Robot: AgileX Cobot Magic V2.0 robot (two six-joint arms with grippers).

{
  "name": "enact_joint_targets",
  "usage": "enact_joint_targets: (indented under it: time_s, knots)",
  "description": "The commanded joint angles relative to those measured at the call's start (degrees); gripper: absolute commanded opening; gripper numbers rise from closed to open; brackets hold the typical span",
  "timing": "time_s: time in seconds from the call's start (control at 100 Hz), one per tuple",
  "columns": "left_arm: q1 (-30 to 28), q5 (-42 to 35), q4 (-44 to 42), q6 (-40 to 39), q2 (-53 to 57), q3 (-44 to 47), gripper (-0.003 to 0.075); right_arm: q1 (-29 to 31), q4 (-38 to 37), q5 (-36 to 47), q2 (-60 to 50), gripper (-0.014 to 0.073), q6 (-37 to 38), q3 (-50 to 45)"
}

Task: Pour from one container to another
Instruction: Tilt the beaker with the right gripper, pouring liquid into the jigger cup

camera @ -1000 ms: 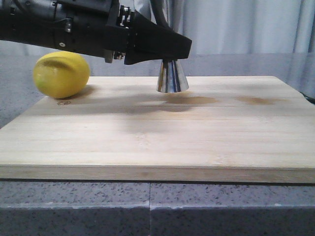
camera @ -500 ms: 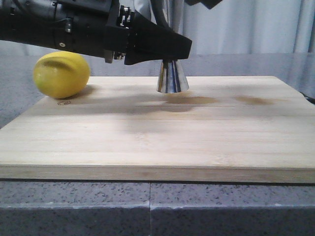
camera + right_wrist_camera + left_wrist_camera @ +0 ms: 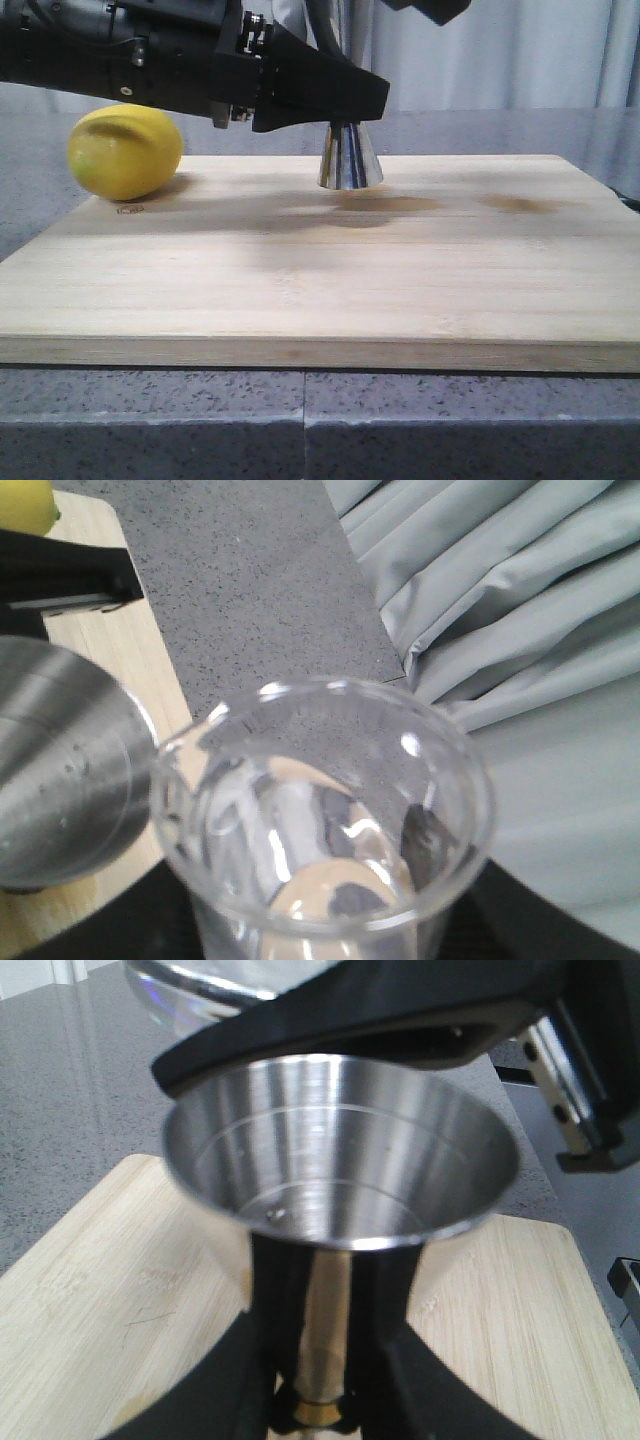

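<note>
A shiny steel hourglass cup point(image 3: 350, 160) is held upright just above the wooden board point(image 3: 320, 270). My left gripper point(image 3: 335, 100) is shut on its narrow waist. From above, in the left wrist view, the steel cup point(image 3: 340, 1150) shows a bare bowl, with my left gripper point(image 3: 325, 1280) closed around the stem below it. My right gripper point(image 3: 320, 925) is shut on the clear glass beaker point(image 3: 320, 820), held in the air right beside the steel cup's rim point(image 3: 60, 780). I cannot tell whether the beaker holds liquid. Only a black corner of the right gripper point(image 3: 430, 8) shows in the front view.
A yellow lemon point(image 3: 125, 150) lies at the board's back left corner. Two darker stains point(image 3: 390, 204) mark the board to the right of the cup. Grey speckled counter point(image 3: 300, 420) surrounds the board, and a pale curtain point(image 3: 520, 630) hangs behind.
The right gripper has come into the top of the front view above the steel cup and moved slightly lower and rightward. The left gripper and cup have not moved.
</note>
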State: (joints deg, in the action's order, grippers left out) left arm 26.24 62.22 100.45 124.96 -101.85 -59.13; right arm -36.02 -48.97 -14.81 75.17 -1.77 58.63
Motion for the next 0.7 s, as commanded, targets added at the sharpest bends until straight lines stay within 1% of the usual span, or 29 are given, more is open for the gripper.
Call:
enact_joint_targets:
  time_s: [0.0, 0.69]
  knots:
    - [0.5, 4.2, 3.6, -0.3, 2.3, -1.8, 0.0059, -0.5, -2.0, 2.4, -1.0, 0.031, -0.1, 2.2]
    - [0.5, 4.2, 3.6, -0.3, 2.3, -1.8, 0.0059, -1.1, -8.8, 1.3, -0.1, 0.031, -0.1, 2.2]
